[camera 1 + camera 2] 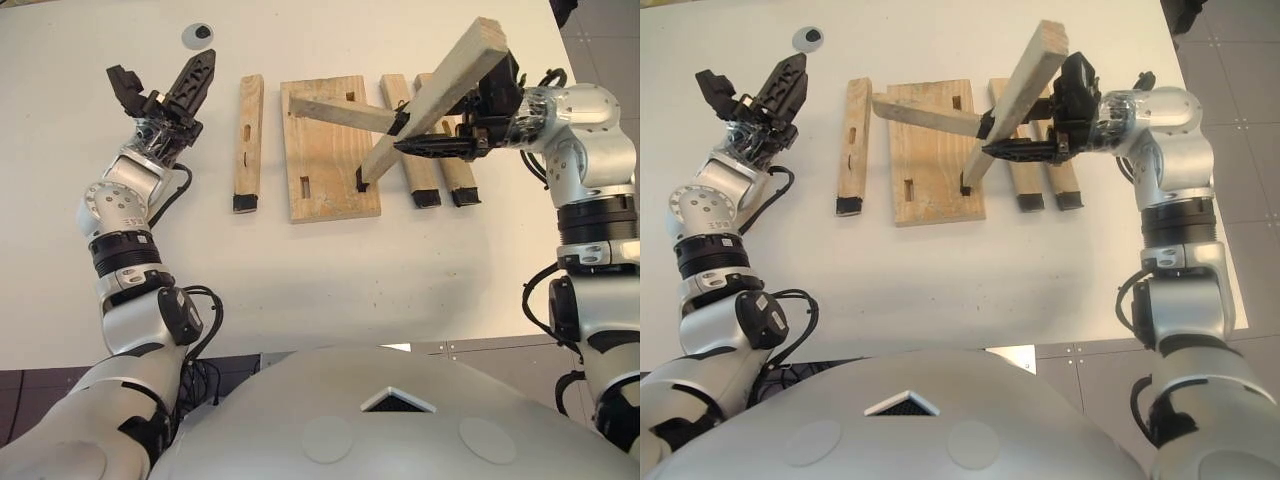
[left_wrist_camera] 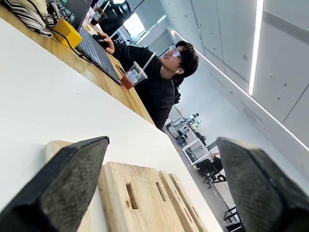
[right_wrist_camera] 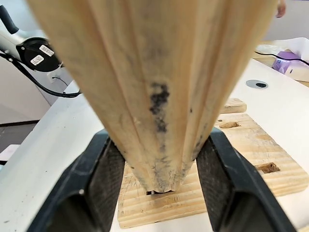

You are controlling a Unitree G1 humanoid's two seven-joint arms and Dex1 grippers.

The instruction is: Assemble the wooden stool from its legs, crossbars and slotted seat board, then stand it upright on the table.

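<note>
The slotted seat board [image 1: 325, 190] lies flat mid-table. My right gripper [image 1: 425, 128] is shut on a wooden leg [image 1: 455, 78] that stands tilted, its black-tipped lower end in a slot near the board's front right [image 1: 361, 181]. In the right wrist view the fingers [image 3: 104, 179] clamp both sides of this leg [image 3: 154, 72]. A crossbar [image 1: 335, 112] runs from that leg leftward over the board. One leg [image 1: 248, 140] lies left of the board, and two more [image 1: 415, 170] lie to its right. My left gripper [image 1: 160, 70] hangs open above the table, left of the lone leg.
A small grey disc [image 1: 198, 35] with a dark centre sits at the far left of the table. The table's front edge [image 1: 330, 345] is near my body and its right edge [image 1: 560, 50] runs just past my right arm. Bare white tabletop lies in front of the board.
</note>
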